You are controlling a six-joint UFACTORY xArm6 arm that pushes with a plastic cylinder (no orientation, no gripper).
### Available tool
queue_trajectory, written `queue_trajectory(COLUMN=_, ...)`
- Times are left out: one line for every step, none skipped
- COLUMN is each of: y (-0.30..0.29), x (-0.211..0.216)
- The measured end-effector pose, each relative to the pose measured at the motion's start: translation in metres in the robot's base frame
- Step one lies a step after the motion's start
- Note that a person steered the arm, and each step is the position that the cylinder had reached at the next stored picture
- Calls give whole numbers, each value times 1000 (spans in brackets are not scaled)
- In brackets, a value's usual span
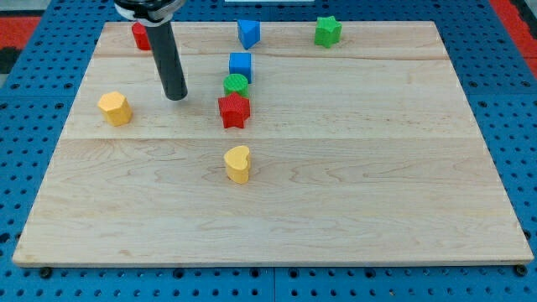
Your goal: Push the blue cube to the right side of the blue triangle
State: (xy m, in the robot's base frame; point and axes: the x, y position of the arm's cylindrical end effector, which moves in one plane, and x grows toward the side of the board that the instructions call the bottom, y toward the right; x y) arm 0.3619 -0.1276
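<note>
The tip [176, 96] is standing left of the blue cube [241, 65], apart; no gripper exists. The cube is sitting below the blue triangle [248, 33]. Approach step; next, pushing rightward and up.

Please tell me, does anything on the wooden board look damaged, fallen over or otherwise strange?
Nothing stands out. All blocks rest flat on the board. The blue cube, green cylinder and red star crowd together in a line, below the blue triangle. My tip stands apart, to their left in the view.
</note>
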Motion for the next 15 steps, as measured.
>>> queue_trajectory(y=51, x=-8)
queue_trajectory(y=70, x=-28)
queue_trajectory(y=75, x=-46)
queue_trajectory(y=49, x=-45)
queue_trajectory(y=24, x=-40)
queue_trajectory(y=35, x=-38)
queue_trajectory(y=61, x=-49)
queue_trajectory(y=87, x=-63)
queue_trajectory(y=116, x=-79)
queue_trajectory(y=142, x=-94)
queue_trajectory(y=137, x=-95)
queue_trajectory(y=108, x=-94)
queue_trajectory(y=67, x=-94)
queue_trajectory(y=21, x=-94)
queue_trajectory(y=-33, x=-94)
